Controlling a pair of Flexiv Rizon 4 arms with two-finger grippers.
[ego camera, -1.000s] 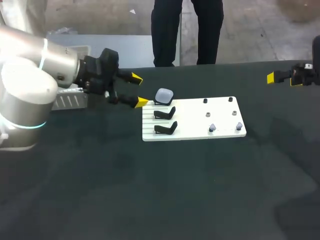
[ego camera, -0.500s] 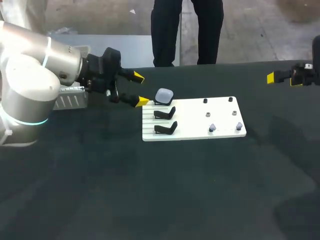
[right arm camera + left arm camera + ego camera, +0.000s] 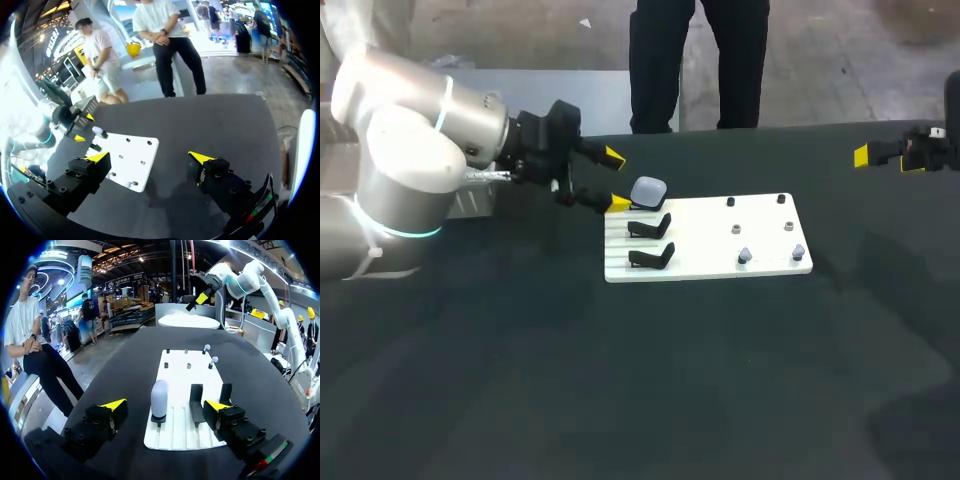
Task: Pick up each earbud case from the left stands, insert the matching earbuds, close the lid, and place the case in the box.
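Two arms, head view: my left arm [image 3: 420, 150] comes in over the desk [image 3: 620, 380] from the left; my right arm sits at the far right edge.
Left fingers, head view: left fingers [image 3: 615, 180] spread wide, holding nothing, tips just beside the case, the nearer tip at the corner of the board.
Case, head view: pale grey case [image 3: 648, 190] on the rearmost of three stands, at the left end of the white board [image 3: 710, 238].
Stands, head view: the other two black stands [image 3: 651, 241] are bare.
Earbuds, head view: two earbuds [image 3: 744, 257] upright on the board's right front edge; small pegs [image 3: 736, 229] behind them.
Right fingers, head view: right fingers [image 3: 886, 160] well apart from the board; they are spread wide.
Left wrist view: left fingers [image 3: 166, 406] spread, gripping nothing; case [image 3: 159, 396] upright just ahead, untouched; bare stands [image 3: 196, 401] beside it; earbuds [image 3: 215, 359] at the board's [image 3: 180, 367] far end.
Right wrist view: right fingers [image 3: 149, 157] spread and empty over dark desk [image 3: 215, 125]; board [image 3: 131, 155] ahead; case [image 3: 99, 131] at its far end, beside my left fingers [image 3: 84, 127].
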